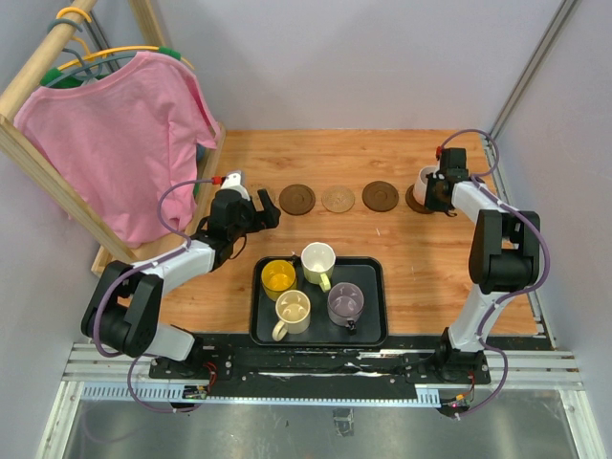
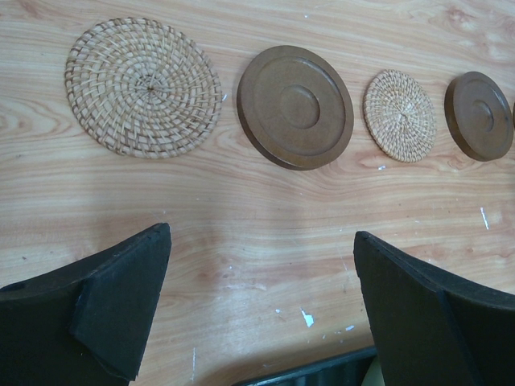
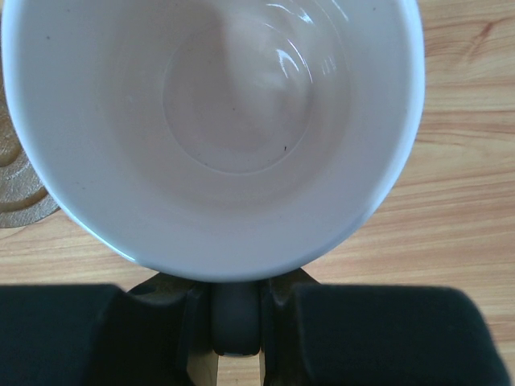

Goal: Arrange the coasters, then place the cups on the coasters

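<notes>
Four coasters lie in a row at the back: a tan woven one (image 2: 143, 87), a dark brown one (image 2: 294, 106), a second tan one (image 2: 399, 115) and another dark brown one (image 2: 480, 115). My left gripper (image 2: 261, 235) hovers open over bare wood just in front of them. My right gripper (image 3: 235, 322) is shut on the handle of the pale pink cup (image 3: 213, 129), over the edge of a further dark brown coaster (image 1: 415, 201); I cannot tell whether the cup touches it. The yellow (image 1: 278, 277), whitish-green (image 1: 318, 260), cream (image 1: 292, 311) and greyish-purple (image 1: 345, 303) cups stand on the tray.
The black rectangular tray (image 1: 370, 330) sits at the table's front middle. A wooden rack with a pink shirt (image 1: 124, 134) stands at the back left, close to my left arm. A metal frame post (image 1: 531, 67) runs along the right wall.
</notes>
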`<action>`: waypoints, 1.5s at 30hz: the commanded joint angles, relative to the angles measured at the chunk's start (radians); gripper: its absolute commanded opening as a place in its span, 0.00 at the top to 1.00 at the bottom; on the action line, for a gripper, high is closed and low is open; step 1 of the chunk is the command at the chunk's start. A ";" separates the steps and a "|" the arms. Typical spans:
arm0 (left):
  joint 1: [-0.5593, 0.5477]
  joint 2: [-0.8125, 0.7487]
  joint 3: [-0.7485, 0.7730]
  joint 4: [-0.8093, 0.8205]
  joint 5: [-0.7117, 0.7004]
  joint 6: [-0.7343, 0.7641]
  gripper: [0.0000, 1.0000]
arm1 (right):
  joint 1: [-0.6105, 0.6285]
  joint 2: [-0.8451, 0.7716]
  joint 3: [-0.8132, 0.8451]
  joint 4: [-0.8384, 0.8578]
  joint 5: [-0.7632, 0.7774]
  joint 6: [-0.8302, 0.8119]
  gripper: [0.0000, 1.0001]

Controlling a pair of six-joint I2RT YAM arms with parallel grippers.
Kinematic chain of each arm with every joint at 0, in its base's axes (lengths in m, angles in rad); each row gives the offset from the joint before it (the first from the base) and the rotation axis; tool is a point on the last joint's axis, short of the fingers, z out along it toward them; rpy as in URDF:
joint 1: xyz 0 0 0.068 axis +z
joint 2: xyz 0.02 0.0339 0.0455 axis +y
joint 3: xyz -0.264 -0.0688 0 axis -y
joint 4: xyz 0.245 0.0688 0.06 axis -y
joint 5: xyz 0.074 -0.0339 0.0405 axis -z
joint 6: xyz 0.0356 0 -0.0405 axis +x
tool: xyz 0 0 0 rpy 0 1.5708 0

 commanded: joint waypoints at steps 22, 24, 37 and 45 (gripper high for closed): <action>0.004 -0.011 -0.010 0.024 0.006 0.001 0.00 | -0.014 -0.027 -0.042 0.050 -0.016 0.009 0.44; 0.004 -0.011 -0.012 0.022 0.007 0.001 0.00 | -0.013 -0.039 -0.053 0.052 -0.020 0.011 0.39; 0.003 -0.060 -0.035 0.011 0.003 0.009 0.00 | 0.041 -0.337 -0.187 0.011 0.039 0.055 0.22; 0.004 -0.086 -0.050 0.013 0.017 0.010 0.00 | 0.191 -0.635 -0.293 -0.156 0.038 0.070 0.18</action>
